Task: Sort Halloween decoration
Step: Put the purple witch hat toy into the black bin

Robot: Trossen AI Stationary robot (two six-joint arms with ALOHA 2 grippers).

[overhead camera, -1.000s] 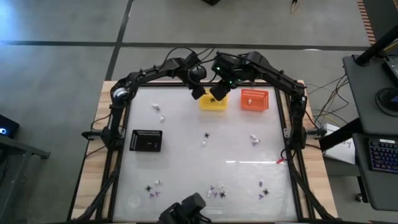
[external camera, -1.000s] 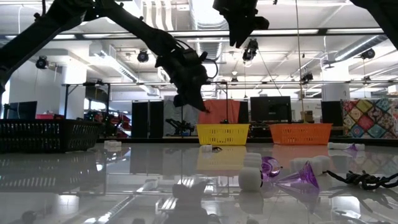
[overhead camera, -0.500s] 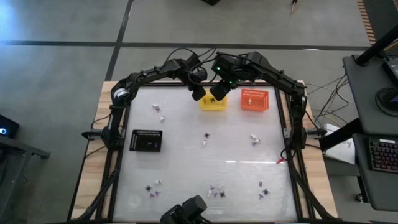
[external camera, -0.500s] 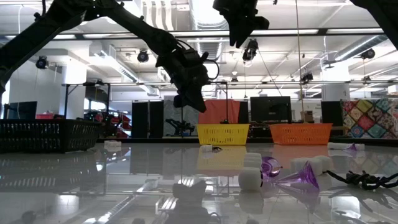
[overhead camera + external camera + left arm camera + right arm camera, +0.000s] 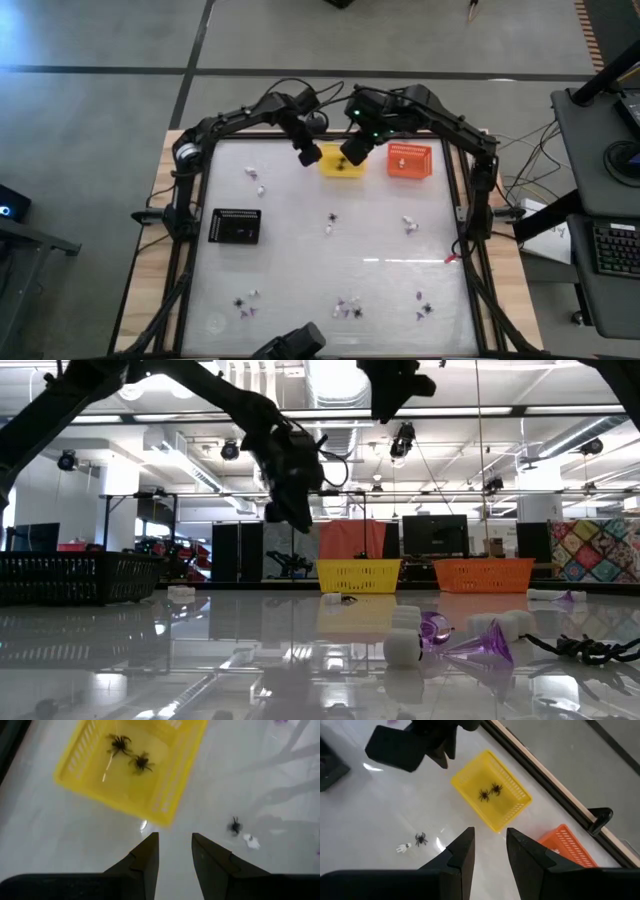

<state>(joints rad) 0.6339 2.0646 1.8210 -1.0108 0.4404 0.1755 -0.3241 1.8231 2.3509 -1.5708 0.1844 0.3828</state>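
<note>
The yellow basket [image 5: 343, 166] stands at the table's far edge with two black spiders [image 5: 131, 754] lying in it. My left gripper [image 5: 175, 851] hangs open just left of the basket and above the table, with nothing between its fingers. My right gripper [image 5: 490, 847] is open and empty too, higher up over the basket's right side. Other pieces of the Halloween decoration lie loose on the table: a black spider [image 5: 234, 826] beside a white piece [image 5: 250, 840] at mid-table, and purple, white and black ones [image 5: 347, 307] along the near edge.
An orange basket [image 5: 409, 160] stands right of the yellow one. A black basket [image 5: 236, 226] sits at the table's left. More trinkets lie at the far left [image 5: 256, 180] and right of the middle [image 5: 408, 225]. In the low view a purple cone [image 5: 480, 646] lies close by.
My left gripper has drawn away from the yellow basket toward the table's left and risen a little. My right gripper has hardly moved.
</note>
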